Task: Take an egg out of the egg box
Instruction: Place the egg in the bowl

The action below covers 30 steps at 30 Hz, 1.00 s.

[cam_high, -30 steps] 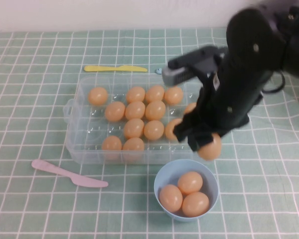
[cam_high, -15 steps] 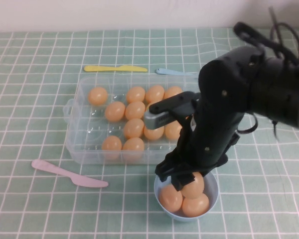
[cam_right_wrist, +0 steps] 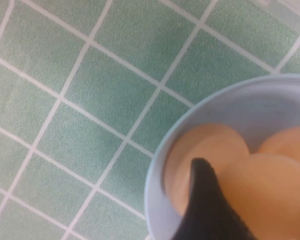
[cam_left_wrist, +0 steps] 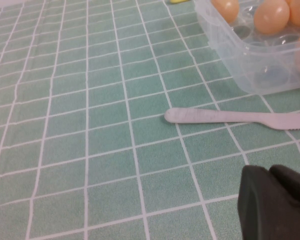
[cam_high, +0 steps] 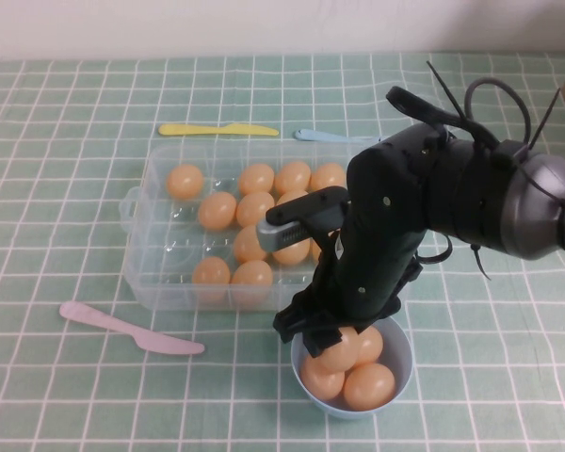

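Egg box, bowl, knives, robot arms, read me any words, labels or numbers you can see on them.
None readable. The egg box, bowl and pink knife are unmarked. A pale plate on the right arm shows no legible text. The right tool holds the egg over the bowl; the left tool is parked beside the pink knife.

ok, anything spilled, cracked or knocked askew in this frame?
Nothing stands out. The egg box sits flat with its eggs in place. The right gripper holds the egg over the blue bowl. The left gripper is parked near the pink knife.
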Motion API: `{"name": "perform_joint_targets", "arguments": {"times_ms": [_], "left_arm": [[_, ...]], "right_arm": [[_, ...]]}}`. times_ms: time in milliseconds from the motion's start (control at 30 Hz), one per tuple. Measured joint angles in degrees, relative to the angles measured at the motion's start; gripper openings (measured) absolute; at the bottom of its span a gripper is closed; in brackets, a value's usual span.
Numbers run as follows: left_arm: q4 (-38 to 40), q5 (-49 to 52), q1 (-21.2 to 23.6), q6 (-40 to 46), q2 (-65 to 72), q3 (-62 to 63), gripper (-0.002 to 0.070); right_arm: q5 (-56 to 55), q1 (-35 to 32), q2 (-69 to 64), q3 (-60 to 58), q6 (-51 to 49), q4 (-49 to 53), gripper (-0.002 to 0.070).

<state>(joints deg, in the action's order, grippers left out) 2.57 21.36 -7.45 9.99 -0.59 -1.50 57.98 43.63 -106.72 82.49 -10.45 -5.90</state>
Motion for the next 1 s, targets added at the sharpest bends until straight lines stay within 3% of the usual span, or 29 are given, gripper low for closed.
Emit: {"name": "perform_joint_targets", "arguments": {"times_ms": [200,567,867,1000], "left_arm": [[0.0,0.0,0.0,0.0,0.0,0.0,-0.0004],[0.0,0.0,0.0,0.0,0.0,0.0,-0.0004],[0.0,0.0,0.0,0.0,0.0,0.0,-0.0004],[0.0,0.0,0.0,0.0,0.0,0.0,-0.0004]], "right_arm": [[-0.83,0.0,0.01,0.0,0.0,0.0,0.0361],[-0.84,0.0,-0.41,0.0,0.0,0.0,0.0463],[2.49,0.0,4.64,-0.08,0.0,0.82,0.0468],[5.63,0.0,9.52,-0.08,0.0,1.03,0.0419]]}}
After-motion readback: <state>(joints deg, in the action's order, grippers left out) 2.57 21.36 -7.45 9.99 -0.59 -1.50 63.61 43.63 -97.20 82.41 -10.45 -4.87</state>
